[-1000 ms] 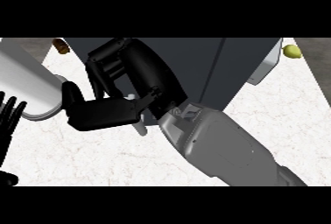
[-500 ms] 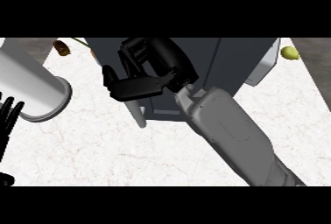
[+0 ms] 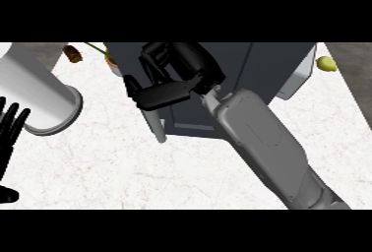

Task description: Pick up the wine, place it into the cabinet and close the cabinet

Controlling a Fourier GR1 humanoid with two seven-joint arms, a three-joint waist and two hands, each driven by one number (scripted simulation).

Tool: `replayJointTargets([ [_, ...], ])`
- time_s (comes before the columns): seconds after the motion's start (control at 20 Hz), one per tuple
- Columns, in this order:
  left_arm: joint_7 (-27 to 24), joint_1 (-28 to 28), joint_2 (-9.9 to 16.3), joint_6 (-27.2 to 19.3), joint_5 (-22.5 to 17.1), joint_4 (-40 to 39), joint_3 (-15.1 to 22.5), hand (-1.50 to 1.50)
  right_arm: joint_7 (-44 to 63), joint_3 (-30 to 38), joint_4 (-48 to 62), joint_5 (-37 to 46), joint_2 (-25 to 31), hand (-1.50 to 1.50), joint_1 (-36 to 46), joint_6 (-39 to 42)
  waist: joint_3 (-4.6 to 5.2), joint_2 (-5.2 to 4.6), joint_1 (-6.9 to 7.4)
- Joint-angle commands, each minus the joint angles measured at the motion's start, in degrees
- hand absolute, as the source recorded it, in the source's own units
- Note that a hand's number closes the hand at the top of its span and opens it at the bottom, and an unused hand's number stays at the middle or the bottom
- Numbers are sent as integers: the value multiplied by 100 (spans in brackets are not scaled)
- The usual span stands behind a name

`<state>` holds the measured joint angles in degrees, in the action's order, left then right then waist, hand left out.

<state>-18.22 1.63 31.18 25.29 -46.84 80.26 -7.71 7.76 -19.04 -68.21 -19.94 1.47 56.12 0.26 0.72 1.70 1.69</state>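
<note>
The right hand (image 3: 169, 84) is held against the cabinet (image 3: 247, 74), fingers curled, nothing seen in its grasp. The left hand (image 3: 9, 133) rests open at the tabletop's (image 3: 145, 172) left edge.

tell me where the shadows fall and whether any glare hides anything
Head view: no glare anywhere; the counter is evenly lit with only faint shading, the cabinet front is dark, and the black right hand against it is hard to make out; the left hand rests open at the left edge.
</note>
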Motion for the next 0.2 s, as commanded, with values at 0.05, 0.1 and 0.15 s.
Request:
replayJointTargets([
  [0.05,10,-190,-6,53,20,-152,-27,-150,-347,477,824,232,438,150,-95,-142,-66,-238,-106],
  [0.1,94,-245,-26,51,-61,-86,2,-150,-211,447,938,343,307,150,184,-316,-65,-226,-71],
  [0.15,89,-135,34,206,10,-210,29,-150,-189,585,915,172,435,150,163,-127,-64,-232,-79],
])
